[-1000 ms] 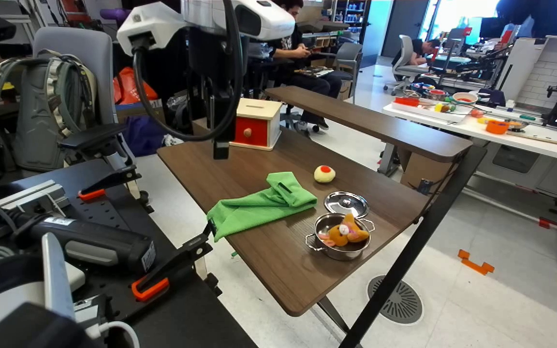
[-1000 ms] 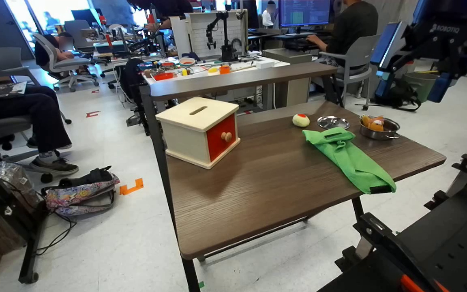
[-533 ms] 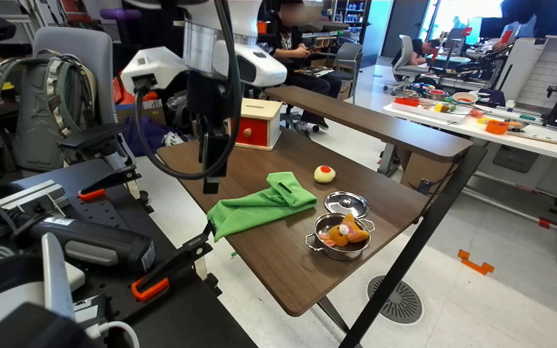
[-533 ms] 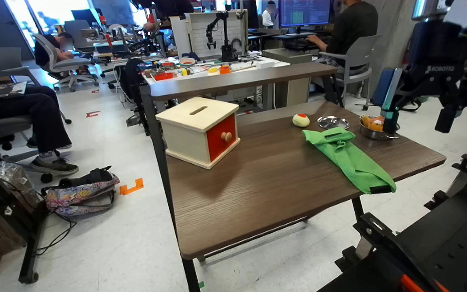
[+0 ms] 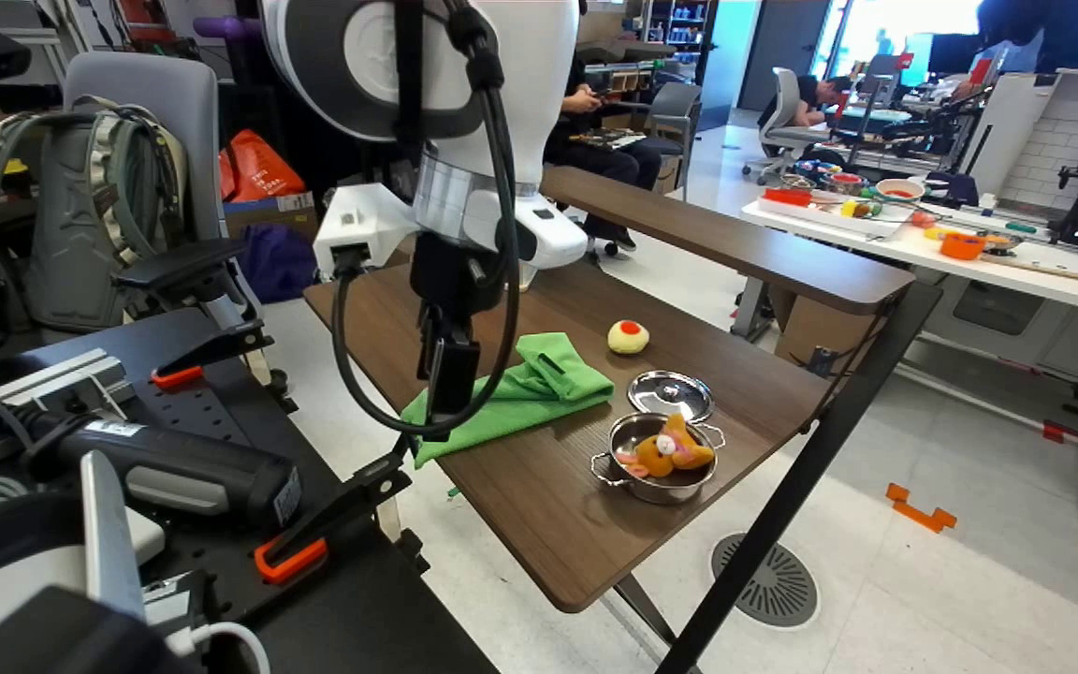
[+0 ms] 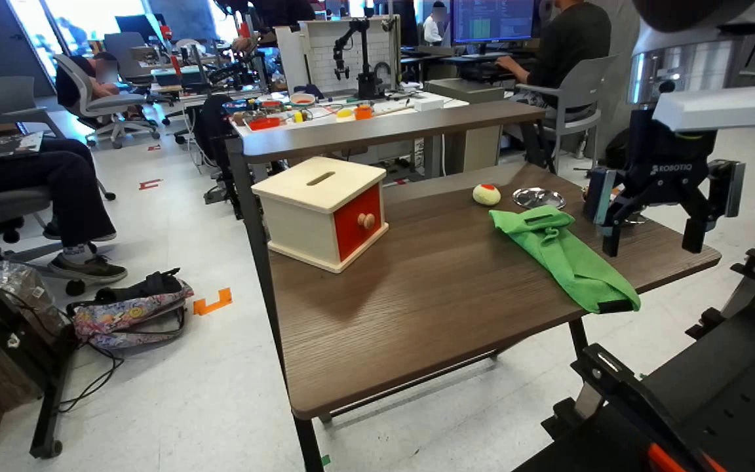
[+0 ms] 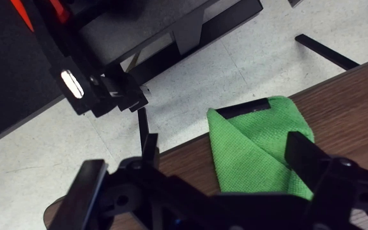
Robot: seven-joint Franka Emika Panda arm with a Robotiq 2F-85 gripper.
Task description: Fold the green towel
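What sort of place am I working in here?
Most likely a robotics lab: a black robot arm stands on a cluttered white bench, and a lit computer monitor and grey office chair show nearby.

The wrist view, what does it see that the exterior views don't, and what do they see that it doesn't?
Only the wrist view shows the towel close enough to make out its bumpy weave.
Only the exterior views show the pot, the toy in it and the lid.
They all show the towel, the table and the end effector.
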